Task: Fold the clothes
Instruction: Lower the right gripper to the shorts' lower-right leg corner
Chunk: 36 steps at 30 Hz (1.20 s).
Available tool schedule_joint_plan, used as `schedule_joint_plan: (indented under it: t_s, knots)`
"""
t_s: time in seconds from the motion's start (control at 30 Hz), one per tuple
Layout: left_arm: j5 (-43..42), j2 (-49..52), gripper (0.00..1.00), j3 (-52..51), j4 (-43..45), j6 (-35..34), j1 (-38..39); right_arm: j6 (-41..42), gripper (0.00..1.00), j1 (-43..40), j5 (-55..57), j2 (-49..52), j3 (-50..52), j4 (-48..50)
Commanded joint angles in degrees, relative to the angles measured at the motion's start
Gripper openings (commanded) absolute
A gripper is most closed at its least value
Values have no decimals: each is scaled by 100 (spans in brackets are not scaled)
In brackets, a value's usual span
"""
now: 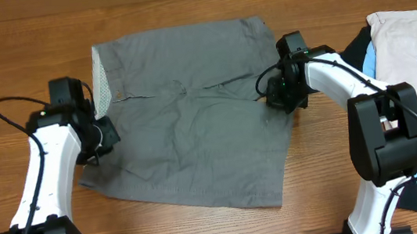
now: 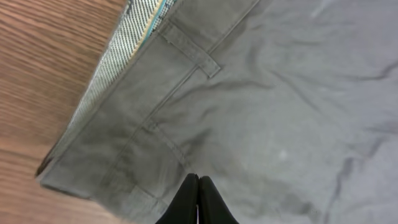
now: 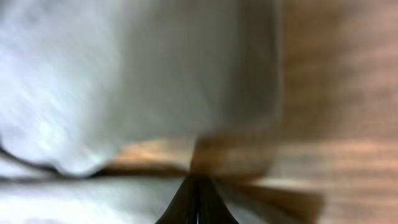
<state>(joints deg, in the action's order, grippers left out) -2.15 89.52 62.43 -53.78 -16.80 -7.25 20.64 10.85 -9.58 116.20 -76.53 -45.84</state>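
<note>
Grey woven shorts (image 1: 194, 126) lie spread flat on the wooden table (image 1: 21, 59), between the two arms. The left gripper (image 1: 103, 137) sits at the waistband edge by the white mesh lining (image 1: 99, 86), and the right gripper (image 1: 278, 93) at the opposite edge. Both are pinched closed, with no cloth visible between the jaws. The fabric looks light, limp and easily wrinkled, so the waistband corners and hems seem the surest holds.
</note>
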Motion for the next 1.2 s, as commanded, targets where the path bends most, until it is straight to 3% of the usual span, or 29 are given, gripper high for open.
schedule_joint_plan:
  t_s: [0.0,0.23,0.57,0.87,0.93,1.03,1.17]
  knots:
    - [-26,155,4,-105,299,-22,-20,20,4,-127,463,297,179,129]
    - [-496,560,4,83,931,358,-17,-356,4,-428,450,297,-9,254]
    - [-518,37,4,1720,-1088,380,-4,-216,4,-501,385,-273,-2221,-2885]
    - [-494,-1270,4,1333,-1860,-63,142,498,21,282,289,-1456,-2194,-4345]
    - [-494,-1556,6,1257,-1998,-85,155,758,24,669,289,-1631,-2087,-4476]
    - [-492,-1797,17,1176,-2194,-83,155,1335,28,1248,286,-1847,-1722,-4472]
    - [-492,-1823,18,1156,-2371,-81,155,2210,29,1836,313,-2164,-833,-4188]
